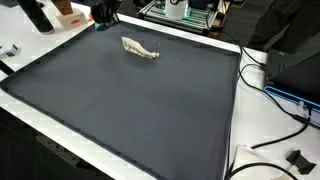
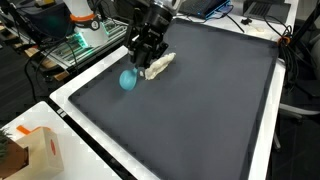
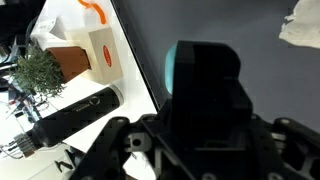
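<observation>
Closely, hand [image 2: 143,66] holding teal ball [image 2: 128,80], white cloth [image 2: 161,64] near (box [image 3: 103,55] lettering unreadable)

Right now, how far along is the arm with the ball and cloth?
Done: the ball is up off the mat; only the cloth lies on it. In hand: the gripper hangs over the mat, gripping the ball. Left: setting the ball down.

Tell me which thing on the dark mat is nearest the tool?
The white crumpled piece; the teal object is held in the tool, off the mat.
</observation>
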`<state>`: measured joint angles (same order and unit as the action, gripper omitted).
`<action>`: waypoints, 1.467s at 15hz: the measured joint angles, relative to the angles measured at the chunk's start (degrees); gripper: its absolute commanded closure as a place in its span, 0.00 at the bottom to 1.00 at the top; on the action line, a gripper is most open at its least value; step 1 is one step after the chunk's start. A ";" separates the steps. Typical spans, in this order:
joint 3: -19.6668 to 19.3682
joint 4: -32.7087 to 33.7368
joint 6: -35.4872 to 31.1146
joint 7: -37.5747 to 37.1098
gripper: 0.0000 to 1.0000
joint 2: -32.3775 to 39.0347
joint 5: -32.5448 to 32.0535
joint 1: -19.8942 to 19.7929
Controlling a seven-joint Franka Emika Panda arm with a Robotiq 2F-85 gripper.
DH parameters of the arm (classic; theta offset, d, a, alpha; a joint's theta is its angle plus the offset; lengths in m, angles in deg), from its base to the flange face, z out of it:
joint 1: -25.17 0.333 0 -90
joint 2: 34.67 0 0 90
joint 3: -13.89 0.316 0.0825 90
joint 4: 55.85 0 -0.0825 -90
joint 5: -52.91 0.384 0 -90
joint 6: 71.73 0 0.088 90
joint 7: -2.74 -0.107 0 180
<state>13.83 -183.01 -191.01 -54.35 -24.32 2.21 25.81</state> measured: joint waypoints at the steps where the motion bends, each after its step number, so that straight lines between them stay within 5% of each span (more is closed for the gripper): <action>1: 0.02 0.00 0.47 0.00 0.75 0.48 0.00 0.30; 22: 1.72 -0.46 1.79 8.58 0.75 4.24 -2.04 5.31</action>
<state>15.55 -183.47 -189.22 -45.77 -20.09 0.17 31.13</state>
